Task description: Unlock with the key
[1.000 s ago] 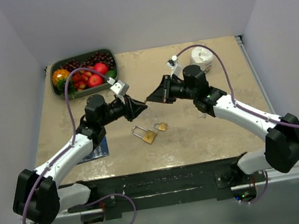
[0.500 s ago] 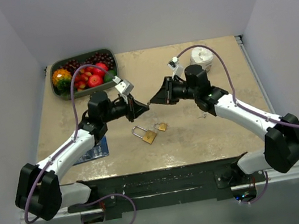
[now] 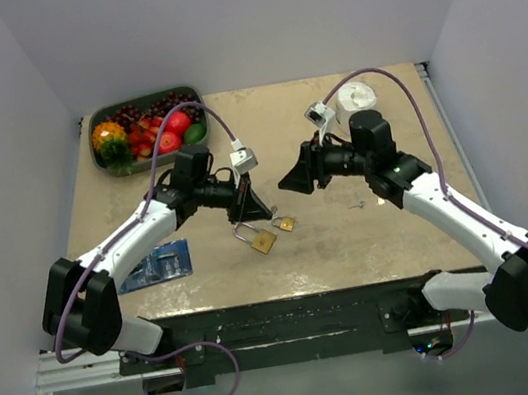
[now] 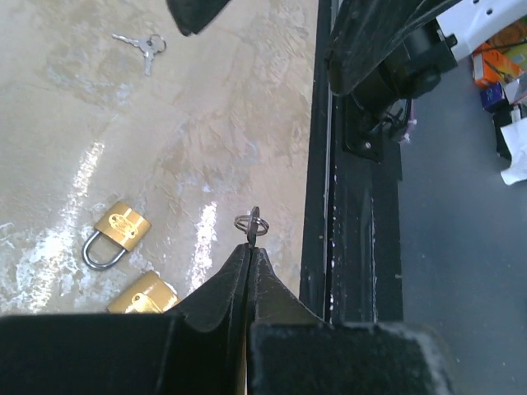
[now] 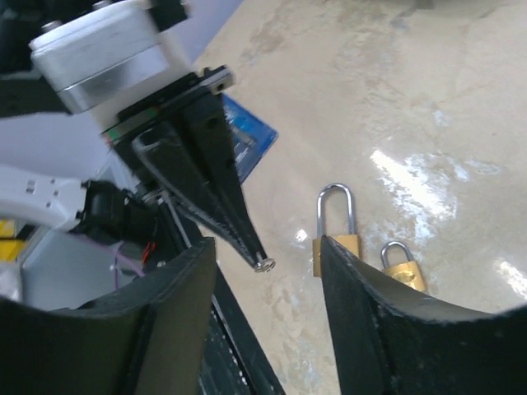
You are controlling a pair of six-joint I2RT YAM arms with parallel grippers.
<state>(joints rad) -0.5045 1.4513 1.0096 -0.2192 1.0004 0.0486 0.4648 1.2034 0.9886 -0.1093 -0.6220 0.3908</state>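
Note:
The key (image 4: 253, 224), small and silvery with a ring on it, sticks out of the tips of my left gripper (image 4: 249, 247), which is shut on it. In the right wrist view the key (image 5: 263, 264) shows at the end of the left fingers (image 5: 216, 185). From above, my left gripper (image 3: 256, 211) hangs just over two brass padlocks, the larger padlock (image 3: 261, 239) and the smaller padlock (image 3: 286, 223). Both lie shut on the table. My right gripper (image 3: 292, 181) stands open a short way to the right, with nothing between its fingers (image 5: 177, 313).
A second bunch of keys (image 3: 357, 205) lies on the table right of the padlocks. A tray of fruit (image 3: 146, 126) sits at the back left, a white roll (image 3: 357, 96) at the back right, and a blue packet (image 3: 159, 264) near the front left edge.
The two grippers met tip to tip on the key. My right gripper has opened and drawn back right. My left has swung down towards the padlocks with the key.

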